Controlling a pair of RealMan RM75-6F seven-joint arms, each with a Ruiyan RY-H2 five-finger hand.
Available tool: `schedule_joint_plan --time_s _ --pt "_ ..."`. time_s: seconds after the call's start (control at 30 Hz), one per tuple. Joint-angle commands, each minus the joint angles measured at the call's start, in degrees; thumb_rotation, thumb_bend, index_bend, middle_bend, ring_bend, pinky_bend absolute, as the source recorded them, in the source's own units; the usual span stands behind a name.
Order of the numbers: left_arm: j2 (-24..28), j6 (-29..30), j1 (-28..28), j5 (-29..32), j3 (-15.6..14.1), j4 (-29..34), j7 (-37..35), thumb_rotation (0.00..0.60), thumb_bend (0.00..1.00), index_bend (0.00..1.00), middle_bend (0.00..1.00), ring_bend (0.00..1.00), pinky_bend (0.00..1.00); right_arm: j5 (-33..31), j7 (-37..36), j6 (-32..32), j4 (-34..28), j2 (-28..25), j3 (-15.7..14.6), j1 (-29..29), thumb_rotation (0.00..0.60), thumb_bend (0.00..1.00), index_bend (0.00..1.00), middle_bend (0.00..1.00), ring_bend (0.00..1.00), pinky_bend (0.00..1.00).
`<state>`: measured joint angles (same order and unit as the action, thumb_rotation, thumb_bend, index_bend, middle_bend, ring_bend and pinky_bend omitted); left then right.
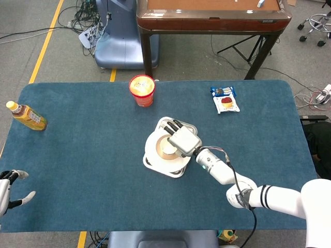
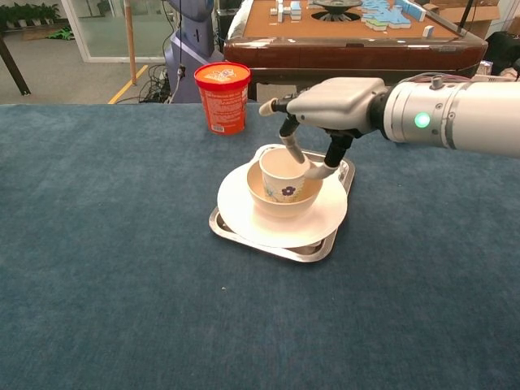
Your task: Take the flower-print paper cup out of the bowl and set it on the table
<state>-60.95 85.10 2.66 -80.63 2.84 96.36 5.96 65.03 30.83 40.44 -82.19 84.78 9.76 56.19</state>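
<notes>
My right robot hand (image 2: 313, 114) hovered directly over the flower-print paper cup (image 2: 284, 175), fingers (image 2: 291, 148) spread around its rim, not visibly gripping. The cup stood upright inside the bowl (image 2: 280, 203), on a white plate (image 2: 244, 213) and metal tray (image 2: 313, 252). I judged the lift and the placing on the worktop (image 2: 122, 284) both remained.

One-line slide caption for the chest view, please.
Right hand reaches over the flower-print paper cup, which sits in a cream bowl on a white plate.
</notes>
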Motion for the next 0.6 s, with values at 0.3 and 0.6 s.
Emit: schedule_joint_plan --time_s 0.3,0.6 --pt "0.1 0.0 0.0 0.0 0.0 0.1 0.0 0.6 0.14 0.41 0.43 0.31 0.48 -2.7 1.9 0.8 -0.4 0.2 -1.4 1.1 0.6 0.36 0.51 0.0 0.0 0.02" --pt "0.2 0.1 -0.1 0.0 0.1 0.1 -0.2 0.6 0.14 0.41 0.43 0.31 0.48 -3.9 2.3 1.4 -0.1 0.8 -2.3 1.8 0.6 0.37 0.51 0.0 0.0 0.02"
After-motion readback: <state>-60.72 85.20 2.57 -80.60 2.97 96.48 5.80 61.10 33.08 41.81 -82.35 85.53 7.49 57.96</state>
